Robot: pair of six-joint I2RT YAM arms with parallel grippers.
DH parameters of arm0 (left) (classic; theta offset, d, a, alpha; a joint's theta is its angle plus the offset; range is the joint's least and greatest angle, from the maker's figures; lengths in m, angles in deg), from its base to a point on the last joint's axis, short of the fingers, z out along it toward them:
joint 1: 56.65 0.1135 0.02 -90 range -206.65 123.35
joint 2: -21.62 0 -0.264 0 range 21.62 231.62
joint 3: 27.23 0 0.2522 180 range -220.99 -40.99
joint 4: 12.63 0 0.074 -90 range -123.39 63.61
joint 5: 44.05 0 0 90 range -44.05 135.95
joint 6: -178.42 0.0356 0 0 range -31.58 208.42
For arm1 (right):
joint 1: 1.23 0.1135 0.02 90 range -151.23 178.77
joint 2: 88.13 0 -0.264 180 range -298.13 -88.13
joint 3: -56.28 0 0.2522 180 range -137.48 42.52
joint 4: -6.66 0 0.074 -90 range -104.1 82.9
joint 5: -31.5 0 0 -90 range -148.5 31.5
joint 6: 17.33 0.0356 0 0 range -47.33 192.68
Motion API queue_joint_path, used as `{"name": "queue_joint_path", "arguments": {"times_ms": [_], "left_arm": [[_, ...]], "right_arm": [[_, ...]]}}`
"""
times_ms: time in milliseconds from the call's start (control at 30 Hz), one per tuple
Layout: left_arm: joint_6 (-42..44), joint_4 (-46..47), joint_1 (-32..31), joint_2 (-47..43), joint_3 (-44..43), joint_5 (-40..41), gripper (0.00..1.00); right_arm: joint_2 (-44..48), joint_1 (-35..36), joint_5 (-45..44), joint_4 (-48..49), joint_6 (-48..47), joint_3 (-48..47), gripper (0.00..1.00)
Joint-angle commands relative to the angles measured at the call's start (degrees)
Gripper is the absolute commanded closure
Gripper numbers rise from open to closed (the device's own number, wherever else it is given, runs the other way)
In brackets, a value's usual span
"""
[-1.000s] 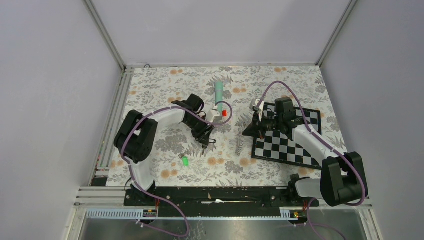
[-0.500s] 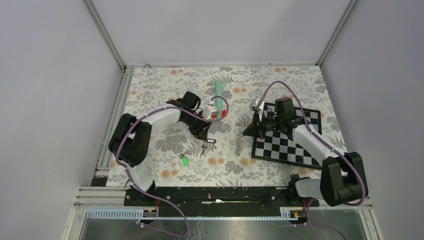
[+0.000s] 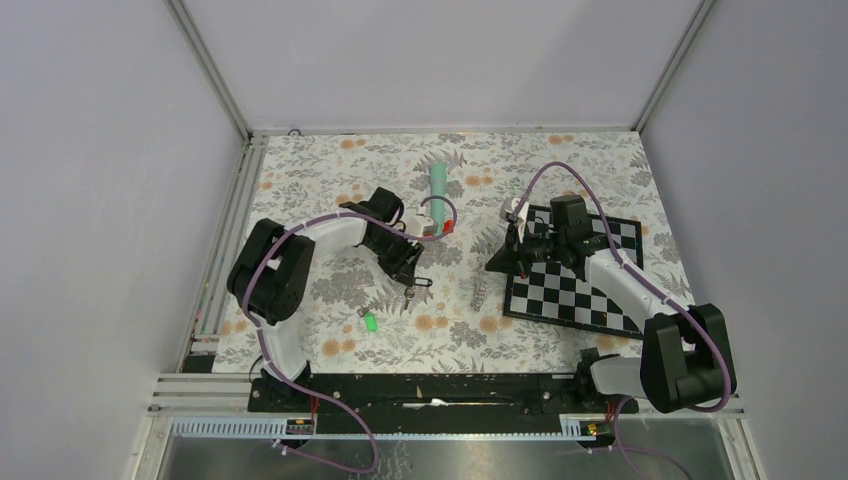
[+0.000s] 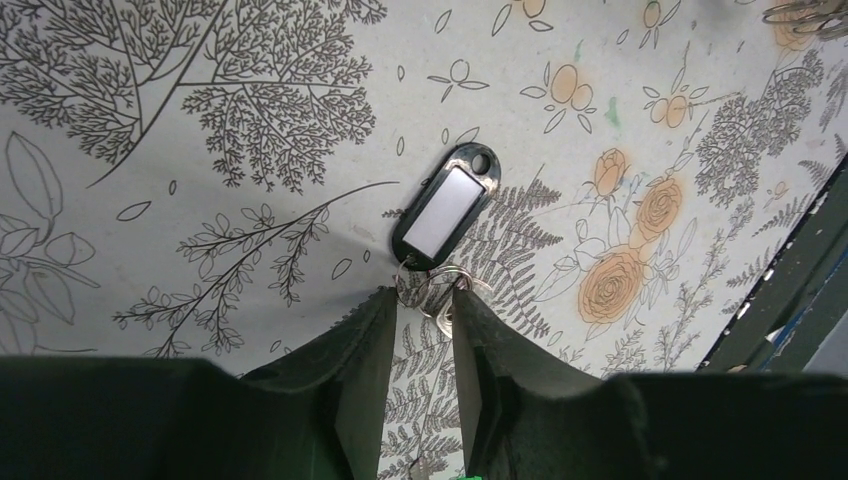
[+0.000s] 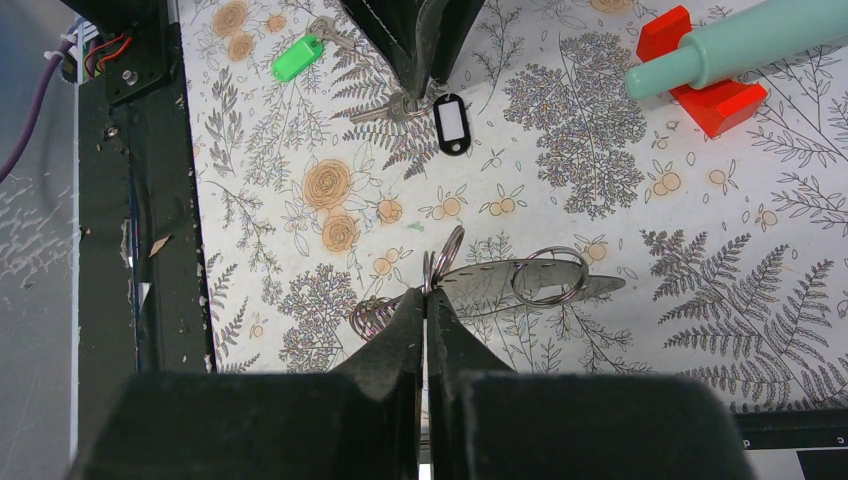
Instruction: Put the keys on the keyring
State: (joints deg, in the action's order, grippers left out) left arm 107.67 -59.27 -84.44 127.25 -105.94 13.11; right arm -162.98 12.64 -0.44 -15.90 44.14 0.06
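Keys lie apart on the flowered cloth (image 3: 330, 180). The green-headed key (image 3: 370, 322) rests by itself, to the left of the black tag (image 4: 447, 207) and nearer the arm bases. The plain key (image 5: 383, 109) lies right at the tag's end, where a small ring meets it. The left gripper (image 4: 422, 300) is down at that same end of the tag. Its jaws are partly spread and cloth shows in the gap, with the small ring between the fingertips; I cannot tell whether they touch it. Beyond the tag, the teal stick (image 3: 437, 183) lies on its red base. Right of the tag, well apart from it, the keyring (image 3: 478, 292) hangs from the right gripper, above the cloth. The right gripper (image 5: 427, 300) hangs over the chessboard's (image 3: 580, 290) left corner. Its jaws are pressed together, pinching the keyring at their tips.
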Motion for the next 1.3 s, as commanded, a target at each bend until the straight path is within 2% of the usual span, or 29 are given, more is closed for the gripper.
{"name": "queue_joint_path", "arguments": {"times_ms": [0,633,1000,1267], "left_arm": [[-1.33,0.37,0.28,1.04,0.04,-3.96,0.67],[-1.93,1.59,0.33,3.28,-2.81,-1.77,0.81],[-1.33,1.59,0.28,4.46,-3.65,-2.26,0.99],[4.71,0.89,0.28,1.61,-3.57,-4.18,1.0]], "right_arm": [[-0.09,-0.42,1.97,0.06,-0.81,0.01,1.0],[-0.56,-0.4,2.14,-0.11,-0.82,0.01,1.0],[-0.83,-0.42,2.22,-0.21,-0.95,-0.08,1.0],[0.62,-0.42,3.05,0.11,-2.24,0.65,1.0]]}}
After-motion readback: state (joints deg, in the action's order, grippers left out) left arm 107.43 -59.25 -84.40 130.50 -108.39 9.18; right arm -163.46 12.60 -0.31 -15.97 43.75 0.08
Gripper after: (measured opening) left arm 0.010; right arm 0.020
